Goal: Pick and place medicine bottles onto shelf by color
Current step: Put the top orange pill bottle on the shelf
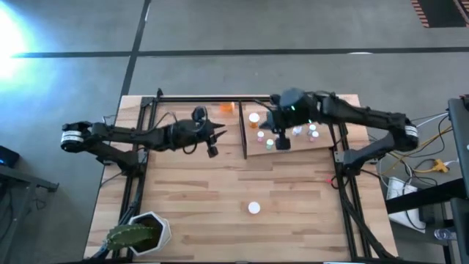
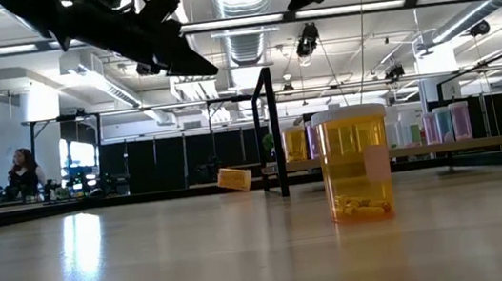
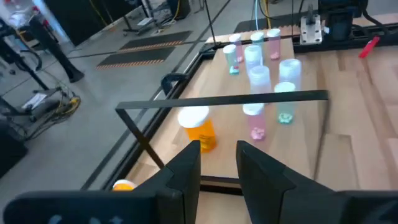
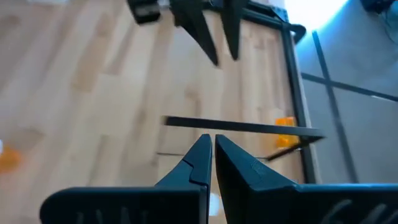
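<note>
Dark left gripper [image 3: 217,162] hangs slightly parted, empty; right gripper [image 4: 212,155] is clenched over the shelf [image 1: 253,150].

A small light-wood shelf framed by thin black rods [image 1: 293,147] sits on the butcher-block wooden tabletop [image 1: 220,191] against its far edge, right of centre. Several small capped medicine bottles [image 1: 297,132] stand on the shelf, an orange white-capped bottle [image 1: 254,118] at its left end. Left of the shelf, near the far edge, an orange bottle [image 1: 226,108] lies tipped. Another orange white-capped bottle [image 1: 253,208] stands alone toward the near edge. A white pot with a green cactus [image 1: 139,233] occupies the near left corner.
</note>
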